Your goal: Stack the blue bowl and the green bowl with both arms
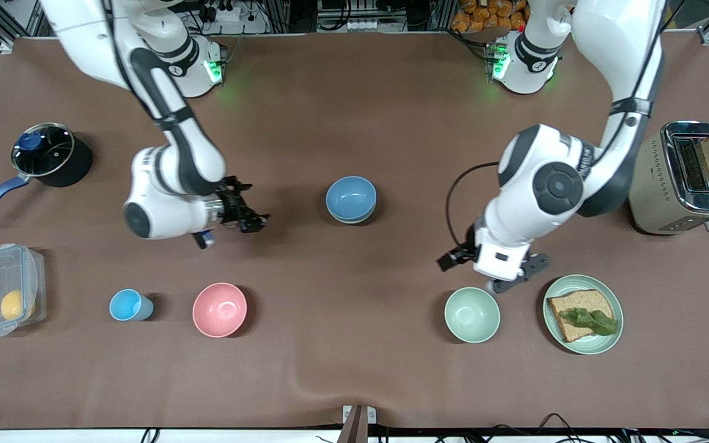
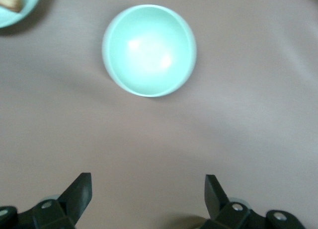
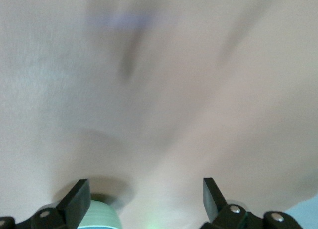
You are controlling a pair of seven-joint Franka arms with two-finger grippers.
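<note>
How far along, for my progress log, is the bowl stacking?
Done: the blue bowl sits in a green bowl; another green bowl stands alone beside the plate, apart from the blue bowl mid-table. In hand: nothing; the left pincer hangs open by the green bowl, the right pincer open toward the blue bowl. Left: only drawing the arms back.

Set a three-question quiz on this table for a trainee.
1. True or false: the pink bowl lies nearer to the front camera than the blue bowl.
2. What lies on the plate? A) an orange B) a bread slice with a leaf C) a cup
3. Fill in: the left end effector hangs open over the table beside the pale green ____.
Key: 1 true; 2 B; 3 bowl.
</note>
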